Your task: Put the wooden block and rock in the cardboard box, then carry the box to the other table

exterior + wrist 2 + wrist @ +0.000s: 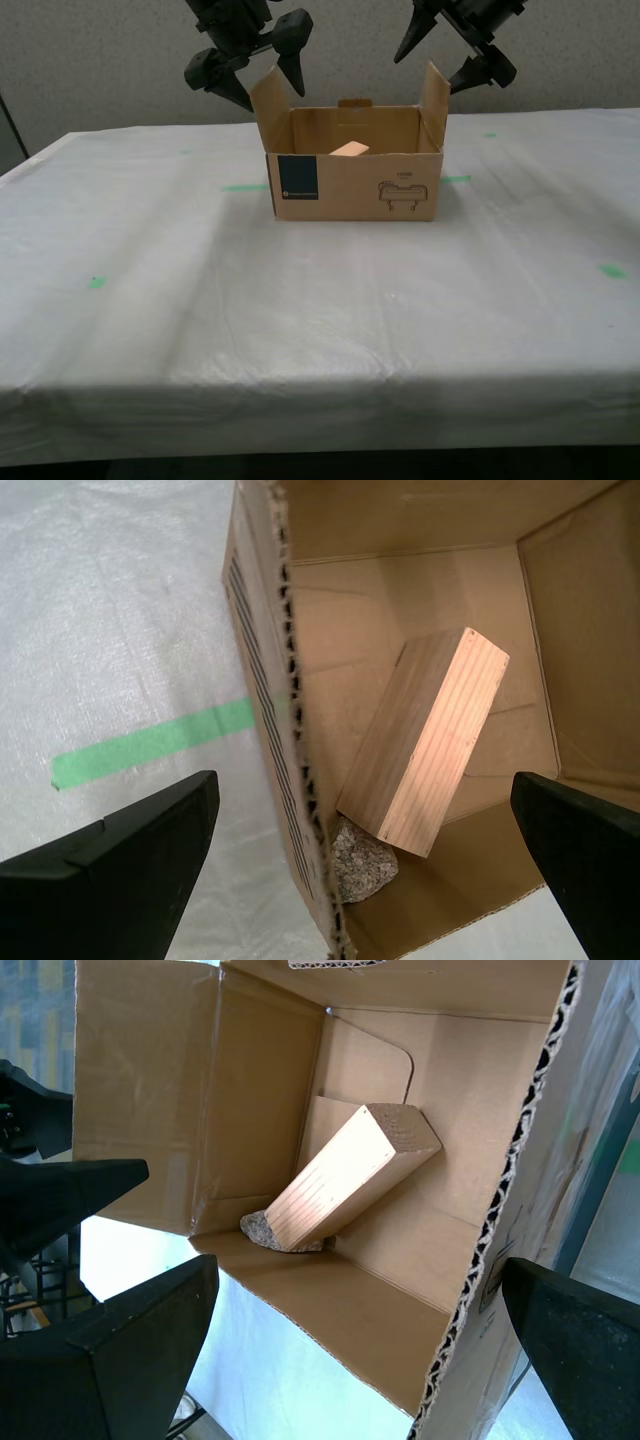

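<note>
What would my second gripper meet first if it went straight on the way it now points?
Probably the side wall of the cardboard box: my second gripper is open, its jaws straddling that wall's top edge. Past it lie the rock and wooden block. Depth is unclear.

white-covered table, cardboard box, green tape marks

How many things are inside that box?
2: a wooden block leaning across the box floor, and a rock under its lower end. Nothing else shows inside.
</note>
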Motion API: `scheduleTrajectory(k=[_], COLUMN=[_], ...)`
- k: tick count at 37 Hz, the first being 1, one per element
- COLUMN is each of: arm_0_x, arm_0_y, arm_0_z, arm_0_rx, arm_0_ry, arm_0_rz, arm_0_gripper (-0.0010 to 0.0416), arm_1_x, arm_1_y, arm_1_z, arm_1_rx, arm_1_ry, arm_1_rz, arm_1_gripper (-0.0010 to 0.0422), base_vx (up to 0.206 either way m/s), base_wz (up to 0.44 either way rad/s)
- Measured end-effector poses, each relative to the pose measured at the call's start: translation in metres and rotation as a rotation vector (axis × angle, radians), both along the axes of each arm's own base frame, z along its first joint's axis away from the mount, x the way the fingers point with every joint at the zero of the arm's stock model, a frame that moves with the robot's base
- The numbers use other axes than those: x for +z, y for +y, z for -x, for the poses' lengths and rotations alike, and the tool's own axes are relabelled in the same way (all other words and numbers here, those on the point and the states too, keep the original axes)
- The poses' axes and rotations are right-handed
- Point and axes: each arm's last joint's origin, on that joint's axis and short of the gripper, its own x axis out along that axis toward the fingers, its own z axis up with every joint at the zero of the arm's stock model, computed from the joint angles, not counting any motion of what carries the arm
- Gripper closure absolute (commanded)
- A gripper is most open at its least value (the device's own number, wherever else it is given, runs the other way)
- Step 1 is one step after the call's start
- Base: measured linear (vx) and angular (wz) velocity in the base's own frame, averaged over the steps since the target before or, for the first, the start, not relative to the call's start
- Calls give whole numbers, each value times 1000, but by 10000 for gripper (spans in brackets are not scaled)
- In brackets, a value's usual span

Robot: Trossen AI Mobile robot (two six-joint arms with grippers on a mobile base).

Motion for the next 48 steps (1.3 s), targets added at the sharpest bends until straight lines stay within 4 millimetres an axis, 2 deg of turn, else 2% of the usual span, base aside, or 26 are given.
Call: scheduleTrajectory(k=[6,18,24,32,38,48], arm_0_x=[11,74,103,134,136,105], arm_0_y=[-1,-9,-13,-15,-15,-20], arm_0_z=[3,28,44,63,77,111], arm_0_rx=[-11,-10,-37,-41,-39,-73], arm_0_ry=[-34,-204,-285,-358,-412,-407], arm_0_rz=[39,107,161,151,139,116], arm_0_gripper=[12,12,12,12,12,12], arm_1_x=[10,75,101,111,107,90], arm_1_y=[4,10,13,26,38,47], arm_1_z=[3,28,56,101,127,147], arm_1_rx=[106,111,115,125,145,147], arm_1_ry=[-49,-179,-265,-342,-363,-349], arm_1_rz=[-114,-69,-64,-37,-15,-23], arm_1_gripper=[12,12,12,12,12,12], base_vx=[0,0,0,0,0,0], base_wz=[0,0,0,0,0,0])
